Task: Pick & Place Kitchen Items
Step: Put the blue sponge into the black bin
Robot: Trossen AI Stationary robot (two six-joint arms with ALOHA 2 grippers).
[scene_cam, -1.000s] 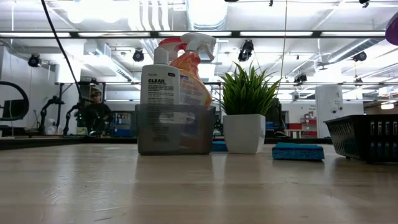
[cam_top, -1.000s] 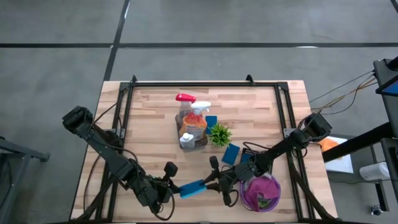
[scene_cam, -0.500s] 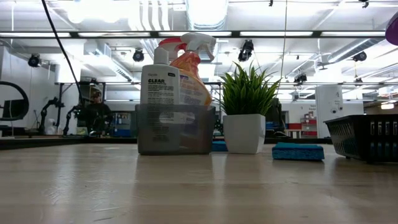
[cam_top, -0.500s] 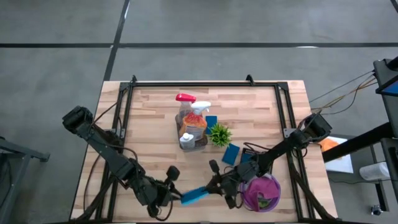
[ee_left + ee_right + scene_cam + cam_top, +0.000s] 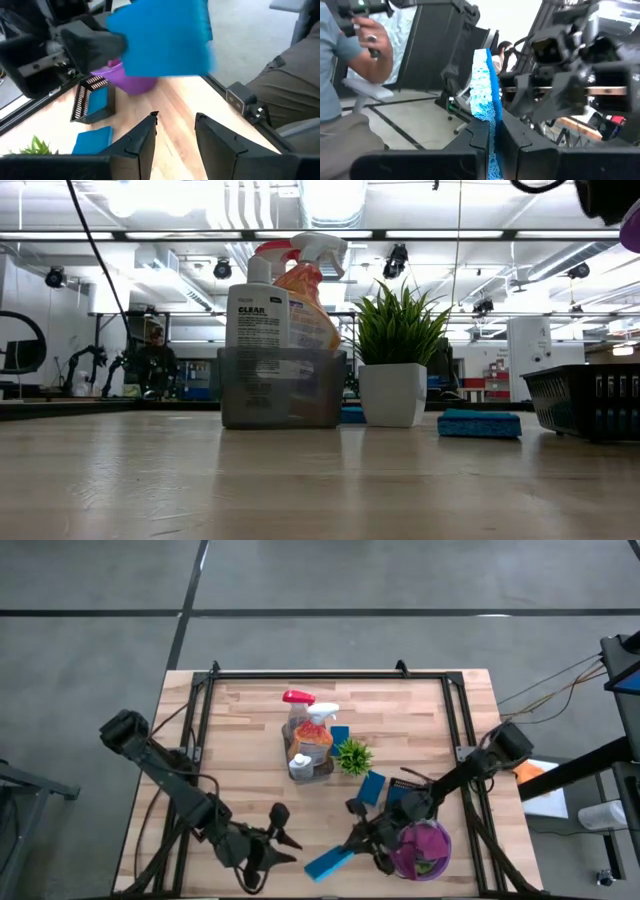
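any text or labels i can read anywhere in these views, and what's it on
"CLEAR" – on the white label of the clear spray bottle, seen in the low view.
The smaller print above and below that word is too small to read.
The orange spray bottle has a label too, but its print is too blurred to read.
Nothing else bears readable text.

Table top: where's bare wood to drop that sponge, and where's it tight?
Free: the wide strip of table between its left rail and the grey bin, plus the back-right corner. Crowded: plant, flat sponge, black basket, purple bowl. Right gripper holds the blue sponge; left gripper open.
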